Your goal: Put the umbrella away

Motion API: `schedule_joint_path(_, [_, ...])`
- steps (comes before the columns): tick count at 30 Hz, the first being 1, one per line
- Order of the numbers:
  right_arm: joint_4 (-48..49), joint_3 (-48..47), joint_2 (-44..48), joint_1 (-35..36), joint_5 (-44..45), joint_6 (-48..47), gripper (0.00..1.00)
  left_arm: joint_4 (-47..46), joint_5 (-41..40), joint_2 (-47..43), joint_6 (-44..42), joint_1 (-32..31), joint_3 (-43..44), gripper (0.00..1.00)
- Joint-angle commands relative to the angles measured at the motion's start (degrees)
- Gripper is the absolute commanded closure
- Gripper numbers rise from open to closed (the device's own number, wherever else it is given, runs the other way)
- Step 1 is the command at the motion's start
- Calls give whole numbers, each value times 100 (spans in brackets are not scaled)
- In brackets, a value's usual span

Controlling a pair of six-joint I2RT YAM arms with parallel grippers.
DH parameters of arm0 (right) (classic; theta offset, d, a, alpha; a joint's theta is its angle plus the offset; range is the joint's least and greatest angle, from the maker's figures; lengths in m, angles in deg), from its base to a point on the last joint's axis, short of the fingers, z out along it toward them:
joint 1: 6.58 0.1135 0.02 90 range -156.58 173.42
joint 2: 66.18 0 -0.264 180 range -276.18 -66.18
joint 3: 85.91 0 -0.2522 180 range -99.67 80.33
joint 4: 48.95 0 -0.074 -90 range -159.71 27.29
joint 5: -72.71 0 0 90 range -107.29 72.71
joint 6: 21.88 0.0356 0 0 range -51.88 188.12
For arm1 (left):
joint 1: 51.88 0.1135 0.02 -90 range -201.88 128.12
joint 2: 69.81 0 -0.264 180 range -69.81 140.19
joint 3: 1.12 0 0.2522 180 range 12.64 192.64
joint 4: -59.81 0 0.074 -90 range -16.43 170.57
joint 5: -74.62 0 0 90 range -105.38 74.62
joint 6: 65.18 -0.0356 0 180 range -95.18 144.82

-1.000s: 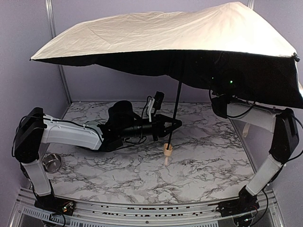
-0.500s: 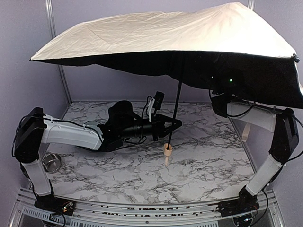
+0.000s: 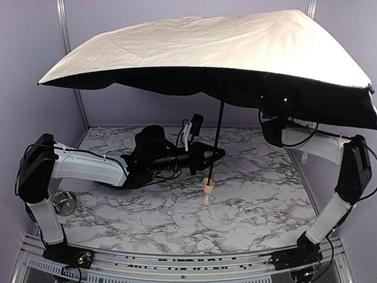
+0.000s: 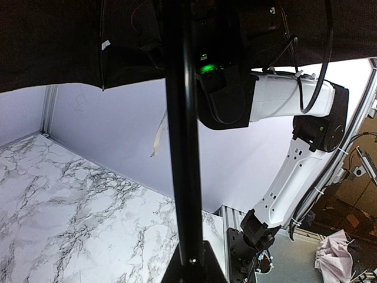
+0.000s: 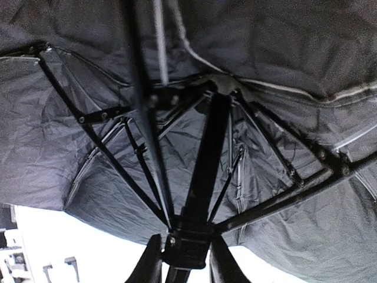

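The left claw (image 3: 215, 154) gripped the umbrella (image 3: 206, 47) by its pole (image 3: 219, 130). The right claw (image 5: 185, 259) sat around the slider (image 5: 188, 242), grip unclear. It should squeeze firmly, then pull straight down.

The whole cell is taken in by the top external view from above and behind the near edge of the table (image 3: 177, 218). It is faced toward the back wall (image 3: 147, 109) and set far enough off for nearly all of the open umbrella (image 3: 206, 44) to be framed.

The left wrist view is held very close against the shaft (image 4: 182, 147), which is shown upright through mid-frame. It is aimed across the table and slightly upward, toward the right arm (image 4: 288, 106).

The right wrist view is turned upward beneath the canopy, close under the ribs (image 5: 118, 171) and the black lining (image 5: 53, 135).

The shaft, the table and the right arm are shared by the top and left wrist views. The lining is shared by all three.
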Motion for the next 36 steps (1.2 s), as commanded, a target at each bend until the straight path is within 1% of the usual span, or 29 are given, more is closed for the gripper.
schedule_joint_path(1, [-181,-67,25,-12,18,-107,85,-499,227,-96,-424,-73,155,100])
schedule_joint_path(2, [-194,-72,28,-16,-14,-104,89,-499,236,-114,-434,-62,150,100])
schedule_joint_path(3, [-222,-58,29,-15,-70,-121,90,-499,257,-146,-443,-38,140,100])
schedule_joint_path(5, [-386,-46,69,-11,-238,-300,91,-510,352,-243,-450,38,142,100])
schedule_joint_path(8, [-1190,-35,193,-21,-451,-839,90,-508,345,-452,-525,146,98,100])
schedule_joint_path(10, [-1844,-37,248,-13,-813,-1272,90,-508,308,-596,-635,194,39,100])
schedule_joint_path(12, [-2546,14,302,28,-843,-1806,91,-508,247,-710,-729,218,18,100])
schedule_joint_path(13, [-2758,111,323,57,-784,-2125,91,-508,232,-739,-755,223,44,100])
schedule_joint_path(14, [-2817,251,351,88,-724,-2246,91,-508,230,-744,-767,226,95,100])
schedule_joint_path(18, [-2380,956,267,230,-747,-2166,90,-659,120,-682,-706,226,382,100])
schedule_joint_path(22, [-2210,1468,152,286,-581,-2111,90,-972,4,-699,-718,202,567,100])
schedule_joint_path(26, [-2135,1789,17,434,-415,-2185,90,-1176,-305,-680,-925,184,704,100])
schedule_joint_path(30, [-1814,2015,-145,527,-372,-1956,90,-1407,-575,-584,-1077,167,850,100])
schedule_joint_path(36, [-1785,2187,-191,613,-193,-1998,90,-1564,-651,-394,-1112,158,1138,100])
